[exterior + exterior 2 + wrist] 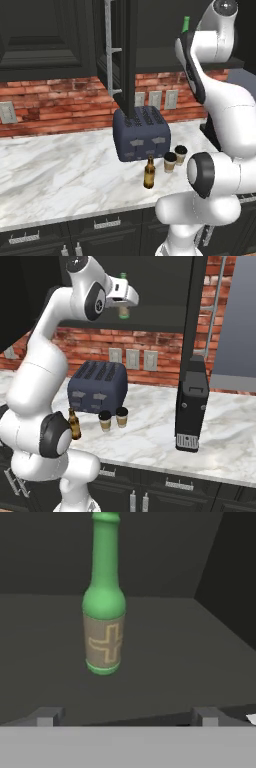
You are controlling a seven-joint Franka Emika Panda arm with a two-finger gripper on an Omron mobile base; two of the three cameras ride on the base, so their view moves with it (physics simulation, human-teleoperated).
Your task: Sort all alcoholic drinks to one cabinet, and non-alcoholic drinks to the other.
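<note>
Green bottle (103, 607) upright on open upper cabinet (165, 647) shelf above toaster (141, 133); alc. side, judged. Gripper (127, 716) just short of it, jaws spread, nothing held. Amber bottle (149, 173) and 2 coffee cups (175, 157) on counter (60, 175) in front of toaster, unsorted.

Green bottle (103, 607) upright on dark cabinet shelf (170, 642), end effector (127, 716) spread wide, apart
</note>
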